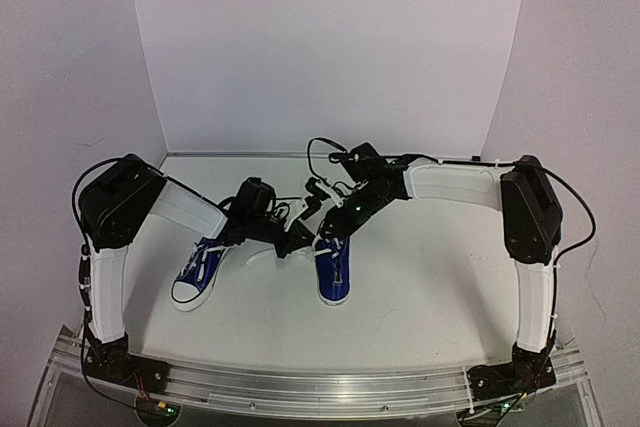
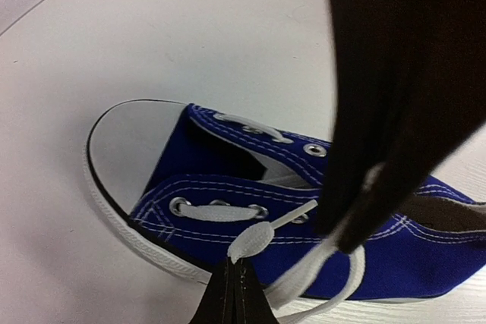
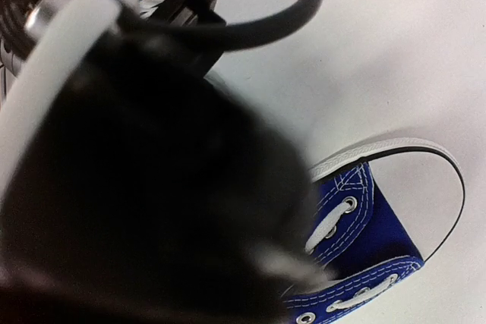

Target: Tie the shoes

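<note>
Step in hand: forming the knot on the right shoe, which stands mid-surface with its toe to the near side. The left shoe lies apart to the left, toe angled near-left, with neither pincer on it.

The left pincer is closed tight on a small fold of white lace just above the eyelets. The right pincer is narrowed almost shut over the same lacing. I cannot confirm that it holds a strand, as its own camera is largely blocked by a dark, blurred body.

Next move, in my judgement: confirm the right-hand grip, then draw the two strands apart without dragging the shoe.

The surface is plain white. Pale walls enclose it on the left, far and right sides, and a metal rail runs along the near edge.
</note>
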Motion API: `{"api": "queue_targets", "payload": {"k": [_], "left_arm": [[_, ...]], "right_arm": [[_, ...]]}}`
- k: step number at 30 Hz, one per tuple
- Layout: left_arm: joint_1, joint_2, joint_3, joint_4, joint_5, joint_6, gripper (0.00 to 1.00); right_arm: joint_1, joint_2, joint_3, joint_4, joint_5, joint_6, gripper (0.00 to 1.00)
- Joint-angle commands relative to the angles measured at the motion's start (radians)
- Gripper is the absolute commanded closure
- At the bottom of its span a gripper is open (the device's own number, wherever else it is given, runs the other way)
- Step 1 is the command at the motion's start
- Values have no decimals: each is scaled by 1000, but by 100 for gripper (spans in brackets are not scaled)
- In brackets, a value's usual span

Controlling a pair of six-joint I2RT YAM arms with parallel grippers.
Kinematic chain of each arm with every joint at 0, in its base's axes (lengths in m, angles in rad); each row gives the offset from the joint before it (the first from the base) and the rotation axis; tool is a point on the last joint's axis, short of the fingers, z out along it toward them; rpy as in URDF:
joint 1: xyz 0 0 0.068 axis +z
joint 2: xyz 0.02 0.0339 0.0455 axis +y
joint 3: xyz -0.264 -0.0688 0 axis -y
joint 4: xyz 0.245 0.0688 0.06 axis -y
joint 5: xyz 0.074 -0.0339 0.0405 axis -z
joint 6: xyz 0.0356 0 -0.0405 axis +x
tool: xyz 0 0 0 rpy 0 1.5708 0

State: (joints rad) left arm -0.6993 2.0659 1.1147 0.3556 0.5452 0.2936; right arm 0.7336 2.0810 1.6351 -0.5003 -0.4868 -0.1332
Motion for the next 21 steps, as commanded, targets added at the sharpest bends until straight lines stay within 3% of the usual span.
{"api": "queue_targets", "payload": {"k": [1,10,21], "left_arm": [[-9,-36,-43,114,133,44,100],[-13,-68,-61,162,220,36,100],[-22,-50,-27,144,238,23,100]], "right_arm": [[-23,-55,-16,23,1,2,96],[-31,-49,-26,22,-7,2,92],[-63,-102,-40,23,-5,85,62]]}}
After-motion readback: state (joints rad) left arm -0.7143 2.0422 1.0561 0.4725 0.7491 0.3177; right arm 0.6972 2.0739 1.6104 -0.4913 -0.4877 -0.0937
